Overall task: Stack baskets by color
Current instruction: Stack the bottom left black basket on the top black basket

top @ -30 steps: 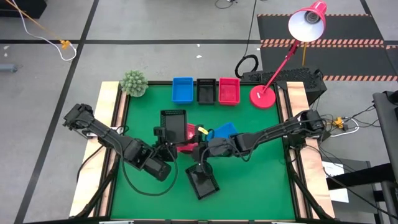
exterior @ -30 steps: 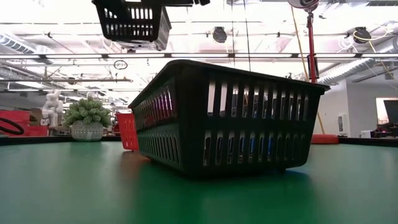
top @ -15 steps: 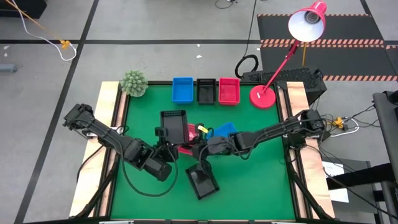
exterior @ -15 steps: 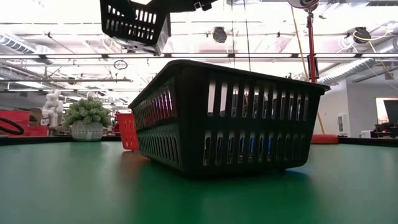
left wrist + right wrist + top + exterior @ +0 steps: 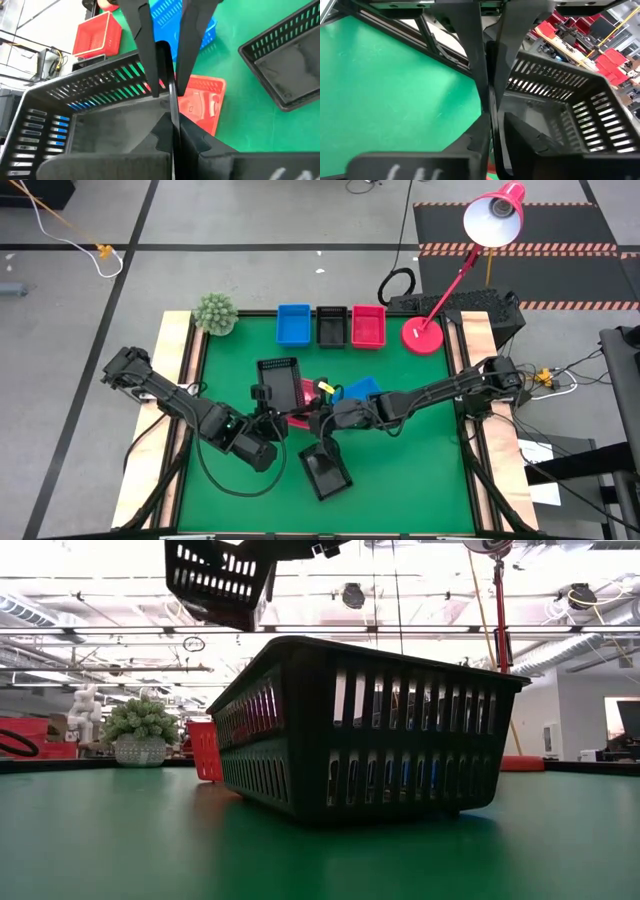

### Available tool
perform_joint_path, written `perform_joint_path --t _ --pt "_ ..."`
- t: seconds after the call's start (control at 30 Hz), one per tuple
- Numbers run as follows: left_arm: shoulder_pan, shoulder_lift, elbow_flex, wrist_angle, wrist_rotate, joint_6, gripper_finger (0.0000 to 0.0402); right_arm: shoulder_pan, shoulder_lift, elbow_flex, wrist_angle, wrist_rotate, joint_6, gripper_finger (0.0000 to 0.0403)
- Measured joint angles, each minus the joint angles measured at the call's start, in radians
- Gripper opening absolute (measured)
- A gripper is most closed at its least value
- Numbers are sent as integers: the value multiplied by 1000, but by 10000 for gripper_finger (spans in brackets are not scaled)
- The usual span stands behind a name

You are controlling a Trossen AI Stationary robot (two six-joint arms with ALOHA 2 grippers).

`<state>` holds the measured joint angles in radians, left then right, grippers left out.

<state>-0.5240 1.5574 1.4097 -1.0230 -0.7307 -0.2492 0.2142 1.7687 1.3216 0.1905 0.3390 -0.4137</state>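
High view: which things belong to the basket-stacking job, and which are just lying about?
Job: back-row blue basket, back-row black basket, back-row red basket, lifted black basket, middle red basket, middle blue basket, front black basket.
Lying about: green plant, red lamp.

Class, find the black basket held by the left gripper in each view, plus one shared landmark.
High view: held black basket, left of centre, in the left gripper.
Low view: top left, in the air.
Left wrist view: lower left, rim clamped.
Right wrist view: a black basket shows; cannot tell if this one.
Shared landmark: green table mat.
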Motion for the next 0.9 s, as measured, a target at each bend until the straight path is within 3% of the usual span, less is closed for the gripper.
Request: perform_joint_path --t 0.2,0.47,0.6,0.9 --pt "0 0 0 23 0 6 14 -2 0 0 0 5 -4 81" --pt "1 0 0 31 0 32 20 0 1 0 -11 -1 -23 10" --pt "-1 -2 2 47 -13 28 37 -1 3 -2 -17 5 -17 13" --pt "-36 4 3 32 -99 -71 148 -13 -28 -4 -58 7 -59 6"
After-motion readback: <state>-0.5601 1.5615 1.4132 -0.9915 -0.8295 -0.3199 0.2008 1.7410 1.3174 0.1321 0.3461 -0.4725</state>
